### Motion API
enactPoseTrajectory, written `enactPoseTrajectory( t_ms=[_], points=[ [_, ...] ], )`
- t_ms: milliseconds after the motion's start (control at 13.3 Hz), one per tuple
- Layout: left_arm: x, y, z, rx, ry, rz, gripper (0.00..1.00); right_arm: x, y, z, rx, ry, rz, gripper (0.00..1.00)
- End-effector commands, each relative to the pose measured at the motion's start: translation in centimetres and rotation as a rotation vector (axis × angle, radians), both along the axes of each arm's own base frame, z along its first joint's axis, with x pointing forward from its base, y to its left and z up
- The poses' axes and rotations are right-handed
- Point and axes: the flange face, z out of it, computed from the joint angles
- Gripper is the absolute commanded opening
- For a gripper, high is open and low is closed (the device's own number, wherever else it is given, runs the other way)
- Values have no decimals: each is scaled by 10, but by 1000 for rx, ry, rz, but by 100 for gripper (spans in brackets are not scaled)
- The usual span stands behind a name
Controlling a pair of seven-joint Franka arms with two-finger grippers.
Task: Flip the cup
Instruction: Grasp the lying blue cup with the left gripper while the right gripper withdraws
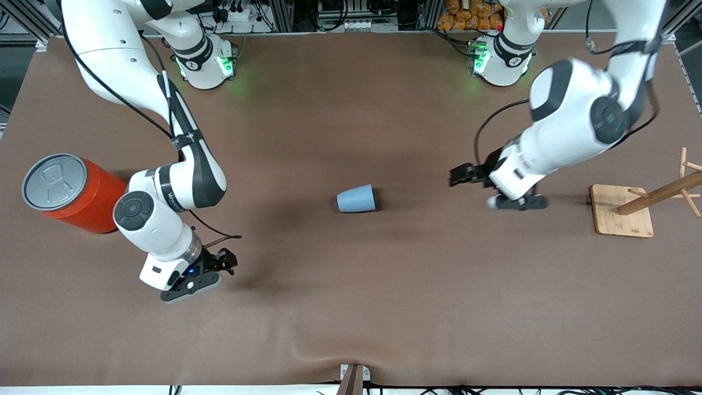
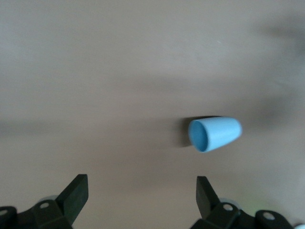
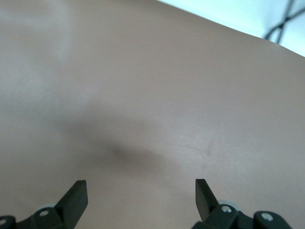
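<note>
The cup [image 1: 356, 198] lies on its side near the middle of the tabletop [image 1: 351, 307], its mouth turned toward the left arm's end, as the left wrist view shows [image 2: 214, 134]. The left gripper [image 1: 476, 176] hangs over bare tabletop between the cup and the wooden rack [image 1: 622, 210], jaws apart and empty; the right gripper [image 1: 216, 269] waits over the tabletop nearer the front camera than the orange can [image 1: 71, 192], jaws likewise apart and empty. Likely hazards: a tapered cup on its side rolls in an arc, so a touch by one finger before the other would probably send it away from the grip; a pinch on the thin rim or too near the narrow base may let it slip or tip during the turn; released tilted, it could fall over again. The left gripper's fingertips are partly masked by the wrist in the front view, the rack is cut off at the frame edge, and the right wrist view shows tabletop, its edge and cables beyond.
</note>
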Motion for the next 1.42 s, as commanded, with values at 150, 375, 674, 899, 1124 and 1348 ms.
enactPoseTrajectory(
  t_ms=[150,375,674,899,1124,1348],
  points=[
    [12,-39,-83,-196,130,108,100,14,-23,0,45,-48,-195,100],
    [10,-55,-120,-303,163,144,100,24,-48,-13,67,-107,-234,100],
    [-8,-73,-160,-392,196,180,100,40,-90,-41,75,-187,-275,100],
    [-23,-88,-196,-536,186,215,100,56,-112,-50,77,-221,-299,100],
    [-37,-87,-218,-563,176,216,100,68,-118,-53,79,-246,-305,100],
    [-48,-100,-221,-596,189,233,100,68,-119,-54,80,-246,-307,100]
  ],
)
